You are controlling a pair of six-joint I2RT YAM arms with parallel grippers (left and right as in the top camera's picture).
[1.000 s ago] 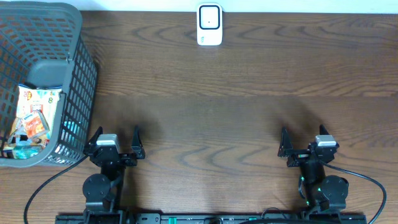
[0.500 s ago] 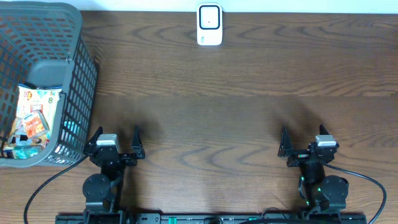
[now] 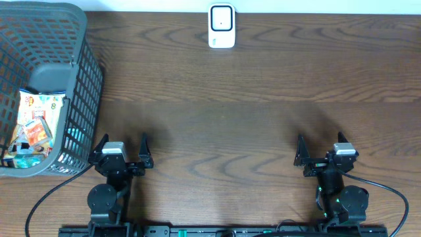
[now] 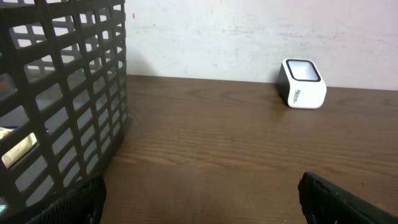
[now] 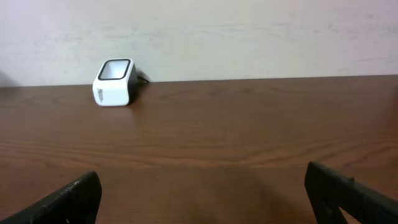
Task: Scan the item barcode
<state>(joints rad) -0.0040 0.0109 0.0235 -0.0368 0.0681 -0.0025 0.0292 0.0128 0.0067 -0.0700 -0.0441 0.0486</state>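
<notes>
1 white scanner (image 3: pixel 222 26) at 12 o'clock. 1 grey basket (image 3: pixel 84 72) at 10 o'clock, w/ several colourful packs (image 3: pixel 38 124) inside, exact nr not clear. 2 grippers: left gripper (image 3: pixel 123 142) at 7, right gripper (image 3: pixel 321 148) at 5. 1 wood table (image 3: pixel 217 112).

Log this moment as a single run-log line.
stage: no item picked | left fingers: open, empty | right fingers: open, empty | items: in basket | scanner: far edge, untouched

Black fingers (image 3: pixel 143 146), grey wrist blocks (image 3: pixel 114 149), black cables (image 3: pixel 379 184)
</notes>
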